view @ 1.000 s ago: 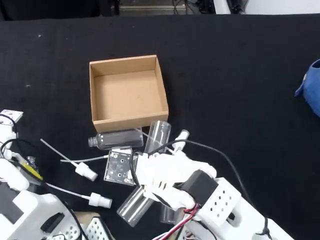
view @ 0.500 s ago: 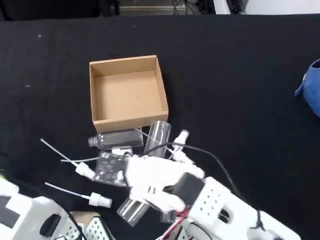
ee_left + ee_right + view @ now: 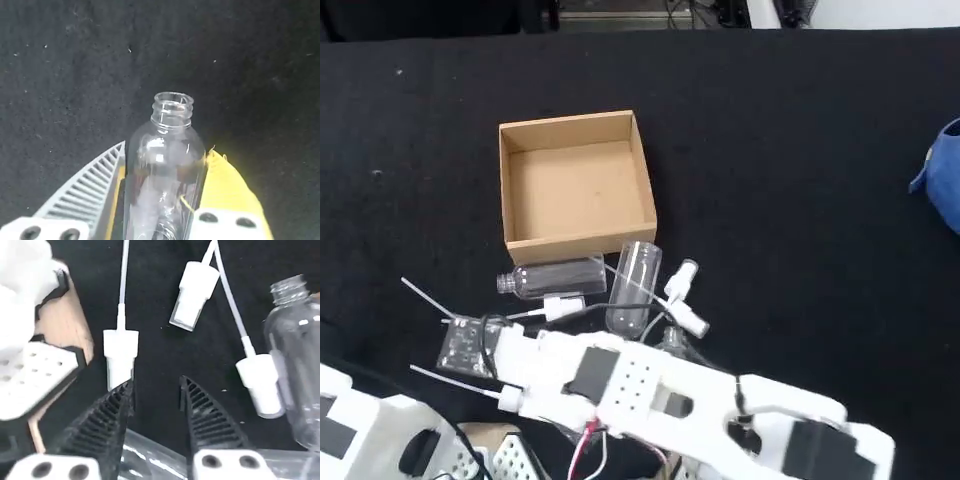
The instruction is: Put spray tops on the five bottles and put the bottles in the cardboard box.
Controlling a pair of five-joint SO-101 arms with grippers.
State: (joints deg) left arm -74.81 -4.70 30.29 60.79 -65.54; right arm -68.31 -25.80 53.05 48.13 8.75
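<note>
Hanging spread and empty over the black table (image 3: 800,150), the right gripper (image 3: 156,385) is the nearer one to the closest spray top (image 3: 120,356). That top lies just past one jaw tip, off to that side, with its tube running on away from the pincer. The left gripper (image 3: 167,149) is clenched on a held bottle (image 3: 166,175), neck pointing outward. By count: one cardboard box (image 3: 582,243) with no bottle inside, a flat bottle (image 3: 552,279) and a slanted bottle (image 3: 633,285) beside its near wall, and four spray tops in the high view.
</note>
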